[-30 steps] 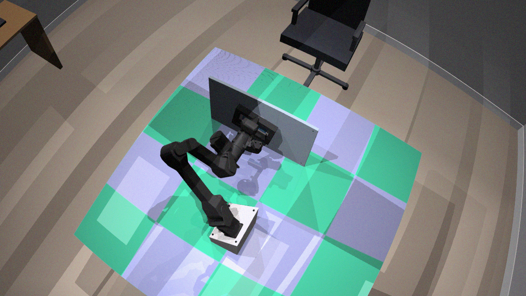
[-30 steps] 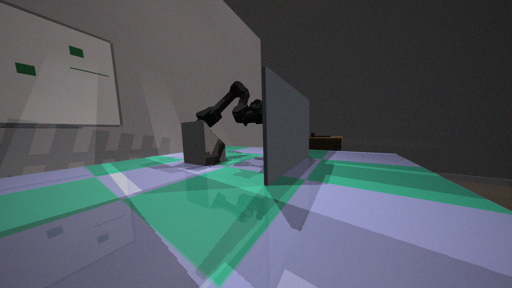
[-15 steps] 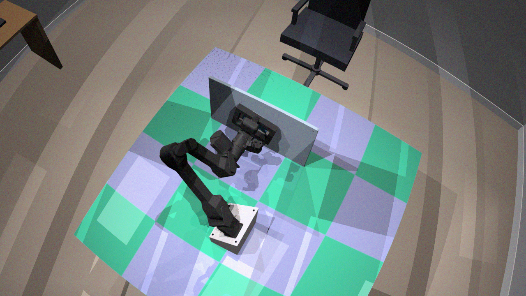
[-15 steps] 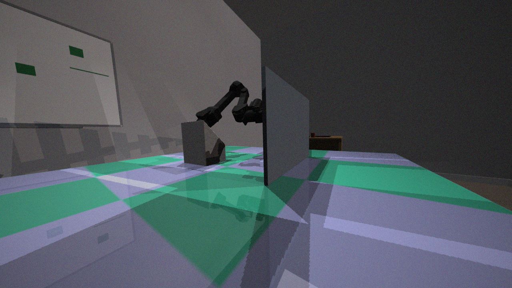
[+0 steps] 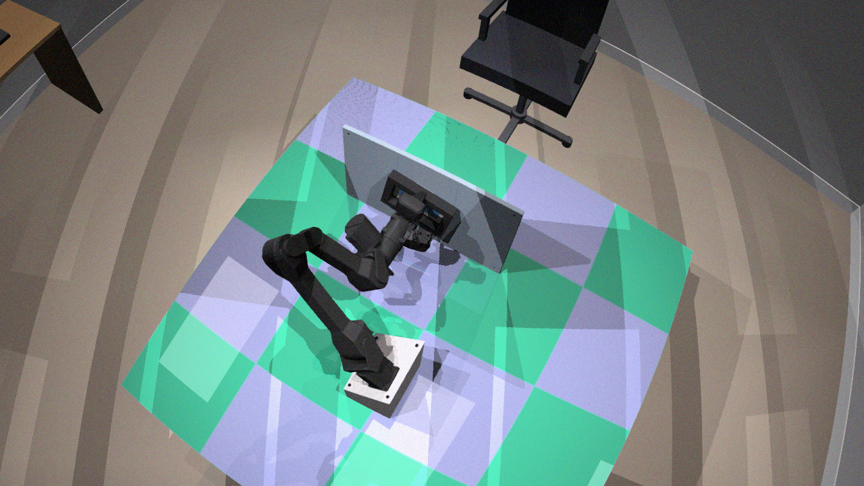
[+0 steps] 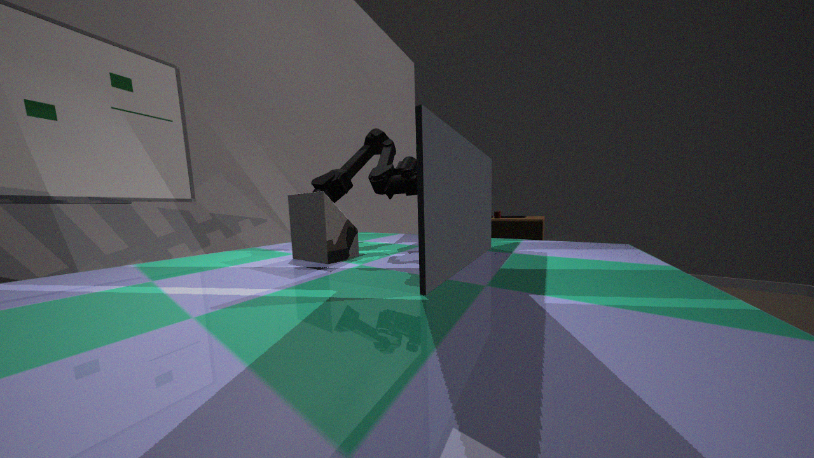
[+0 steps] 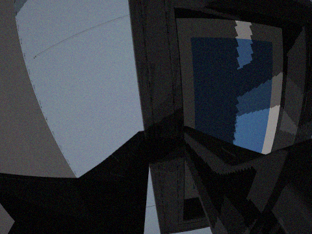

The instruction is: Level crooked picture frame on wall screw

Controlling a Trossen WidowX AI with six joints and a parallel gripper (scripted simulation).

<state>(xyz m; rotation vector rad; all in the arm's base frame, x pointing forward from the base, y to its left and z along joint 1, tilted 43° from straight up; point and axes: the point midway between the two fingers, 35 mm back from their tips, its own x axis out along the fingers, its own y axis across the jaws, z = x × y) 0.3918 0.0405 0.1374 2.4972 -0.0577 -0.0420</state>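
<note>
The picture frame (image 5: 396, 177) (image 7: 159, 65) is dark, with a pale mat around a blue picture. It hangs on the near face of the grey upright panel (image 5: 362, 156) (image 6: 455, 199) (image 7: 81, 81). My gripper (image 5: 418, 199) (image 7: 163, 136) is shut on one long rail of the frame, which passes between the fingertips in the wrist view. The arm covers the middle of the frame in the top view. The panel hides the frame and the fingers in the exterior view. The screw and notched strip are hidden. I cannot tell surely how far the frame tilts.
The white arm base (image 5: 408, 356) (image 6: 307, 228) stands on the green and lilac checked table top (image 5: 580, 368) (image 6: 318, 364). A dark office chair (image 5: 525, 54) is beyond the panel. A wooden desk (image 5: 27, 30) is at the far left in the top view.
</note>
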